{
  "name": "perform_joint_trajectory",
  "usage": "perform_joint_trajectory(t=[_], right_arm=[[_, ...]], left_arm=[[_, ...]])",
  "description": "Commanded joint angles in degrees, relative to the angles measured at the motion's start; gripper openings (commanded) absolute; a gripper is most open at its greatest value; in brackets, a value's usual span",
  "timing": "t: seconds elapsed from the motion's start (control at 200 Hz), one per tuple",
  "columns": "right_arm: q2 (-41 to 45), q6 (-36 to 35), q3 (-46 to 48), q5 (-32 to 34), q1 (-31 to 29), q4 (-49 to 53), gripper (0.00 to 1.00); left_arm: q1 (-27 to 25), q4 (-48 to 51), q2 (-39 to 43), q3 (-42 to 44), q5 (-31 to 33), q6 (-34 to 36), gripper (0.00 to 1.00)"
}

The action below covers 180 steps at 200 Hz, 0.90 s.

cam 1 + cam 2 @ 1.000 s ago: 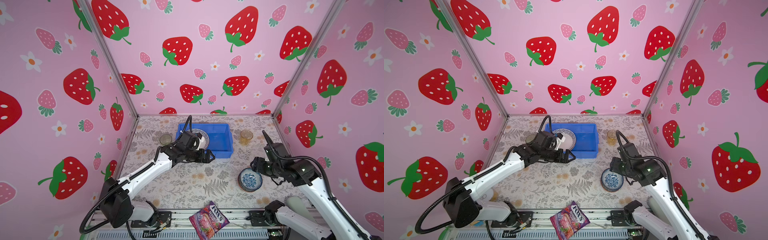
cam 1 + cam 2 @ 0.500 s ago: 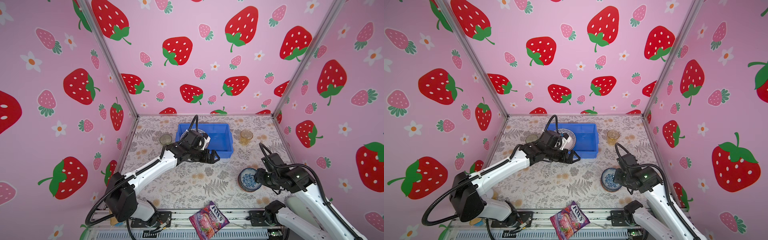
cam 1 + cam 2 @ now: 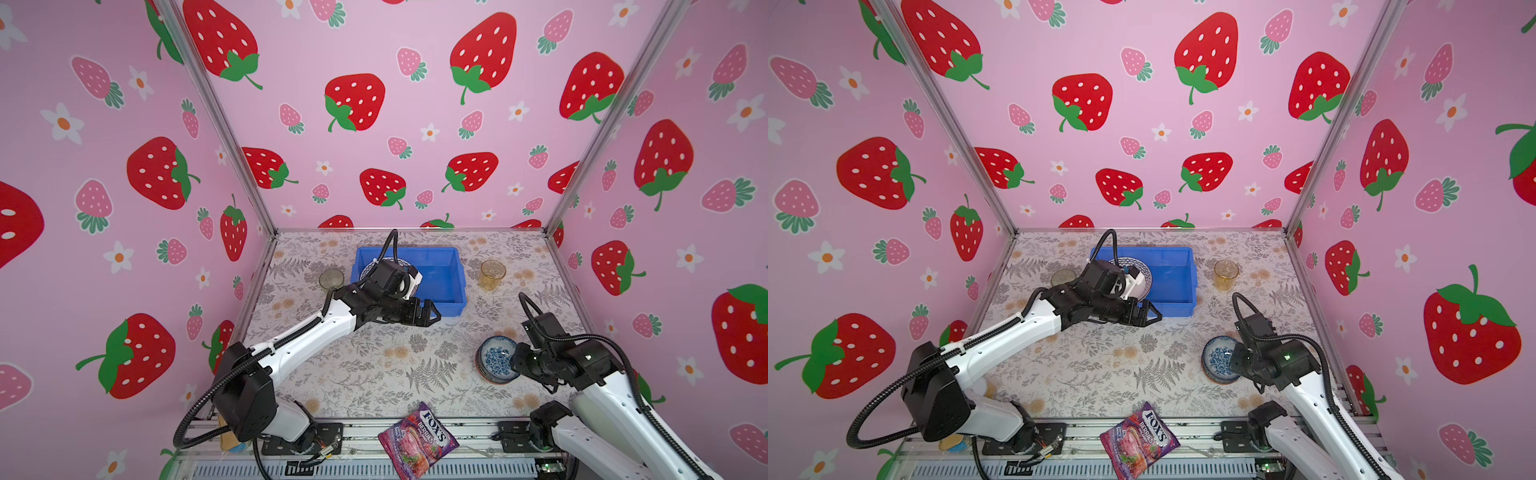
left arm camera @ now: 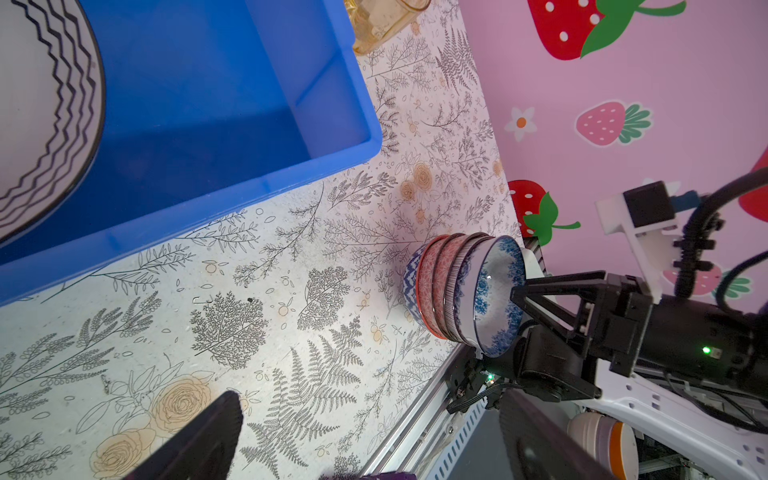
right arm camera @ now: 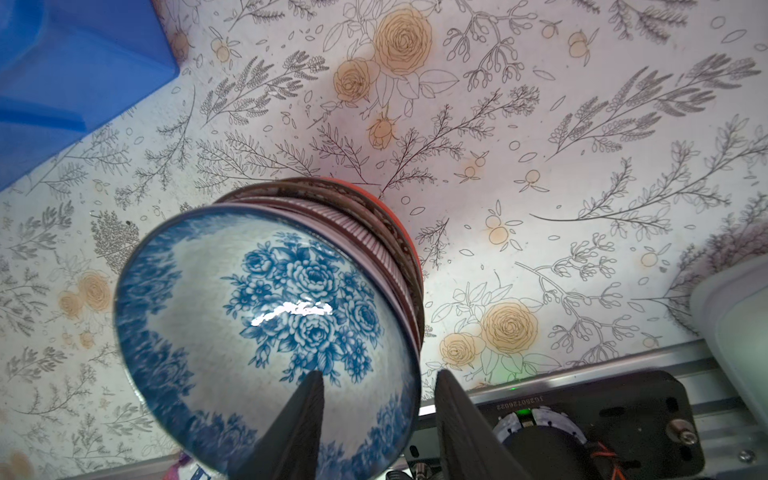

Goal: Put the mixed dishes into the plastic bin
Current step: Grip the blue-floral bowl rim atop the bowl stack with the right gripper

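Down came the right arm since a second before. Its right gripper (image 5: pixel 378 374) had hung higher, by the far edge of the stack of bowls (image 3: pixel 496 359). Now it was at the rim of the top bowl (image 5: pixel 266 316). The left gripper (image 3: pixel 432 316) had moved a little to the right.

The right jaws stood apart, on both sides of that rim. One finger (image 5: pixel 299 415) was inside the white bowl with blue flowers, and the other was just outside it. A little gap showed on each side, so they were not pinching yet. Under the top bowl sat a striped one, an orange one and a blue one.

The left jaws were wide apart and held nothing. They hung above the table (image 3: pixel 374 374), just at the near wall of the blue bin (image 3: pixel 453 299).

The bin sat at the far middle of the table. A plate (image 3: pixel 1142 274) with a zigzag rim was in its left end, partly hidden by the left arm. The rest of the bin was bare.

A green glass (image 3: pixel 331 278) stood upright just left of the bin. A yellow glass (image 3: pixel 492 274) stood upright near its right side. The bowls were at the front right, well apart from the bin.

A purple candy bag (image 3: pixel 417 438) lay at the front edge.
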State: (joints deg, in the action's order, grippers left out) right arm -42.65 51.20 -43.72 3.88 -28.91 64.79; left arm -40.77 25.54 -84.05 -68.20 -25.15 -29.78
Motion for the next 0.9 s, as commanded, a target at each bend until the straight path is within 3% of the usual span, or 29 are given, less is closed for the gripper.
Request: perform_joint_trajectory(t=[0.0,0.155,0.895], right_arm=[[0.8,-1.2,0.7,-1.8,1.6,-1.4,0.43],[0.5,-3.1,0.9,-2.9,3.2,-2.0,0.35],[-0.3,-5.8,1.3,-4.5,5.2,-3.0,0.14]], left_arm=[[-0.3,0.2,-0.4,-1.7,-0.7,0.4,0.99],[-0.3,0.1,-0.1,-1.4,-0.5,0.1,0.99],[-0.2,0.0,-0.7,-0.9,-0.3,-0.5,0.99]])
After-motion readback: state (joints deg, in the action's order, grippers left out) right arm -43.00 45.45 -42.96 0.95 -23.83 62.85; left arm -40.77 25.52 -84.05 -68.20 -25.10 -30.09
